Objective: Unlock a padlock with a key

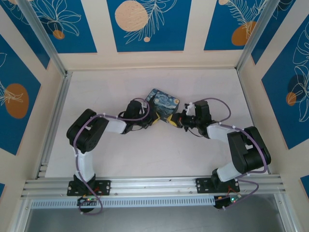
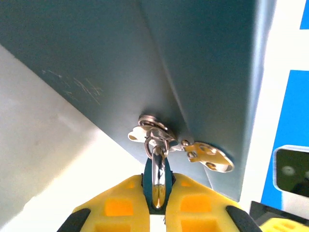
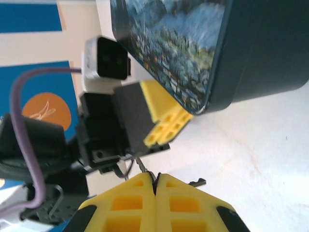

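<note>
The padlock's grey shackle (image 2: 158, 166) hangs through a small ring on the hasp (image 2: 210, 157) of the blue painted box (image 2: 203, 63). My left gripper (image 2: 158, 187) is shut on the padlock, and its yellow fingers hide the brass body. My right gripper (image 3: 155, 181) is shut on the key (image 3: 143, 166). The key's thin silvery tip sticks out towards the left gripper's yellow fingers (image 3: 166, 123), a short gap away. A second small silvery piece (image 3: 198, 182) pokes out beside the right finger. From above, the left gripper (image 1: 153, 119) and the right gripper (image 1: 177, 119) face each other at the box's (image 1: 163, 104) near corner.
The box lies tilted on the white table (image 1: 116, 96), its swirl-painted lid (image 3: 178, 38) facing up. Patterned walls (image 1: 145, 24) enclose the table on three sides. An aluminium rail (image 1: 154, 184) runs along the near edge by the arm bases.
</note>
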